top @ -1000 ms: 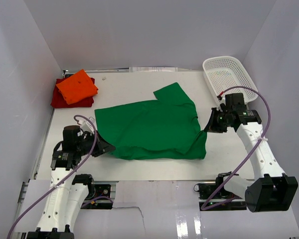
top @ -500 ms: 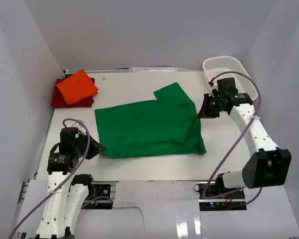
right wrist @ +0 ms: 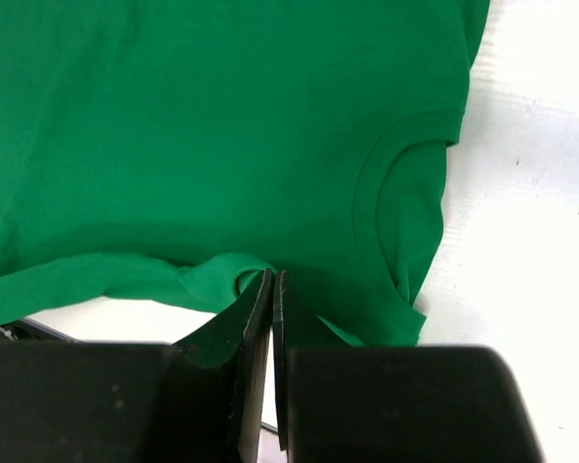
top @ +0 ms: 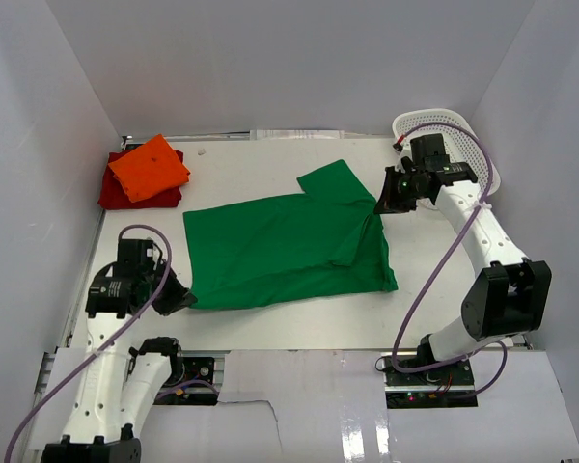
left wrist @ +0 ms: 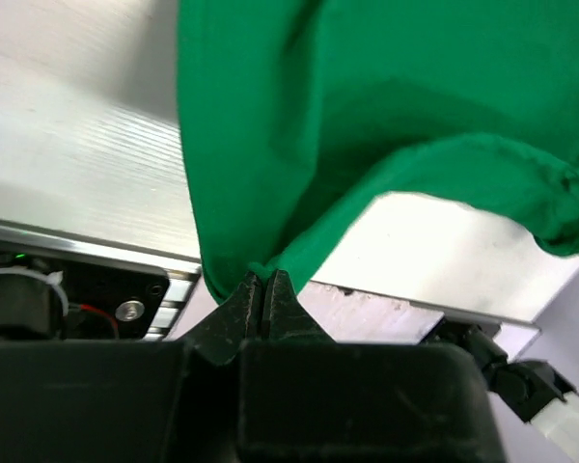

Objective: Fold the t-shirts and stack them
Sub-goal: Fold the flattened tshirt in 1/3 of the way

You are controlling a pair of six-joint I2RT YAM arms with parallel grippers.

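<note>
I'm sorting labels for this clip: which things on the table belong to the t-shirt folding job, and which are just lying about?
Part of the job: green t-shirt, orange t-shirt, dark red t-shirt.
Just lying about: white mesh basket.

The right fingers (top: 385, 201) have climbed from the right middle of the frame and slightly to the left, and their arm now crosses the front of the white basket (top: 463, 123). The left fingers (top: 183, 299) have drawn back toward the lower left. Between them the green t-shirt (top: 270, 246) has been pulled longer and flatter on the bench: its lower left corner sits farther left, its lower edge runs straighter, and the fold on its right side has moved up.
</note>
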